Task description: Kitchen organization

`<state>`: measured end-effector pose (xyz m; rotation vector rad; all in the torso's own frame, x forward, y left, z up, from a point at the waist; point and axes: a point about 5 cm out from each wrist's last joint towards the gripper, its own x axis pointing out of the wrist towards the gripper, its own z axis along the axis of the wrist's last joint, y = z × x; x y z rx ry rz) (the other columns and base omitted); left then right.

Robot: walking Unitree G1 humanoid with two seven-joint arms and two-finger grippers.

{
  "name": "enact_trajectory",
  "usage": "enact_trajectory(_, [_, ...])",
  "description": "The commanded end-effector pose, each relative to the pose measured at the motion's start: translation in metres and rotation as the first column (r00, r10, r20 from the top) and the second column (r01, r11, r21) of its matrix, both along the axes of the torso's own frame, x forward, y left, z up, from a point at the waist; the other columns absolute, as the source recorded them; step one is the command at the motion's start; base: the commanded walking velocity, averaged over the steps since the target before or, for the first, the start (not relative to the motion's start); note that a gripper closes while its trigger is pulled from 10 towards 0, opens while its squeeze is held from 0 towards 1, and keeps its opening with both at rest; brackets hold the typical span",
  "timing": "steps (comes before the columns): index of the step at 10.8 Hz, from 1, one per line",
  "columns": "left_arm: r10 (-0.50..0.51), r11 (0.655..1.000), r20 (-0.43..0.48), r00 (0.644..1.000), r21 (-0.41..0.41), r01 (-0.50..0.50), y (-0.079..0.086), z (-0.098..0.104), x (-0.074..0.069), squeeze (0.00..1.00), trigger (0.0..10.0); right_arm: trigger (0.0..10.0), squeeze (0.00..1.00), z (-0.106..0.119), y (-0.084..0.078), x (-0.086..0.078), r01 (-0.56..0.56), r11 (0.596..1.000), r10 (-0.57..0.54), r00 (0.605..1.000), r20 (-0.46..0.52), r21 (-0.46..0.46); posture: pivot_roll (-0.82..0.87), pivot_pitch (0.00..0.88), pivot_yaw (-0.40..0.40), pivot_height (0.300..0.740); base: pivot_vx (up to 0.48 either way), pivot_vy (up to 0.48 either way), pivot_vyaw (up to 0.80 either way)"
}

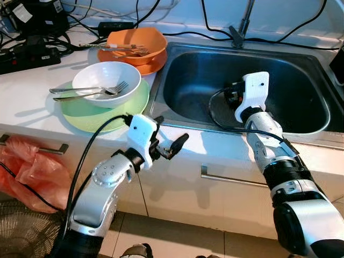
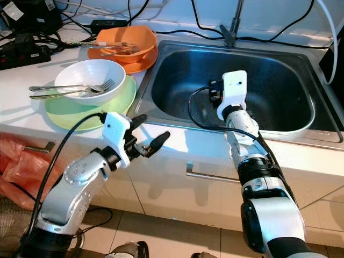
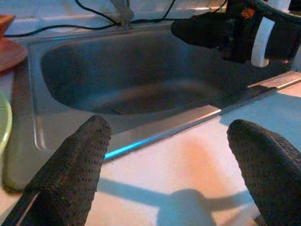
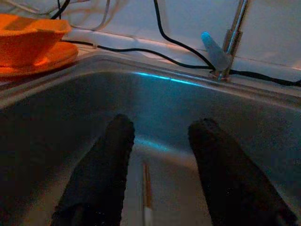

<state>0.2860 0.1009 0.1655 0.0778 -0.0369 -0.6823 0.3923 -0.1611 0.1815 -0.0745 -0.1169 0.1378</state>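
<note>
Both grippers, left gripper point(image 1: 171, 144) and right gripper point(image 4: 160, 155), are spread empty; reaching the white bowl point(image 1: 106, 81) risks dislodging the loosely balanced forks point(image 1: 88, 93).

A white countertop point(image 1: 32, 105) runs above white cabinet fronts with a metal bar handle point(image 1: 236, 178). Pale tiled floor point(image 1: 177, 236) lies below. Black cables point(image 1: 215, 32) trail along the white wall

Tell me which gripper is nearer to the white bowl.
Left. The left gripper hovers at the counter edge just below the white bowl; the right gripper is over the sink, farther away.
</note>
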Motion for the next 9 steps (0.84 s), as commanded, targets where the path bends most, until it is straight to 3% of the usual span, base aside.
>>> enact_trajectory(1, [-0.004, 1.0, 0.001, 1.0, 0.014, 0.004, 0.001, 0.002, 0.001, 0.87, 10.0, 10.0, 1.0, 0.0, -0.001, 0.0, 0.014, 0.999, -0.014, 1.0, 0.0, 0.048, 0.11, 0.098, 0.033, 0.74, 0.0, 0.0, 0.0])
enact_trajectory(9, [-0.022, 1.0, 0.02, 1.0, 0.013, 0.021, -0.009, 0.006, 0.007, 0.87, 10.0, 10.0, 1.0, -0.004, 0.008, -0.001, 0.016, 0.995, -0.016, 1.0, -0.004, 0.097, 0.12, 0.065, 0.04, 0.74, 0.0, 0.0, 0.0])
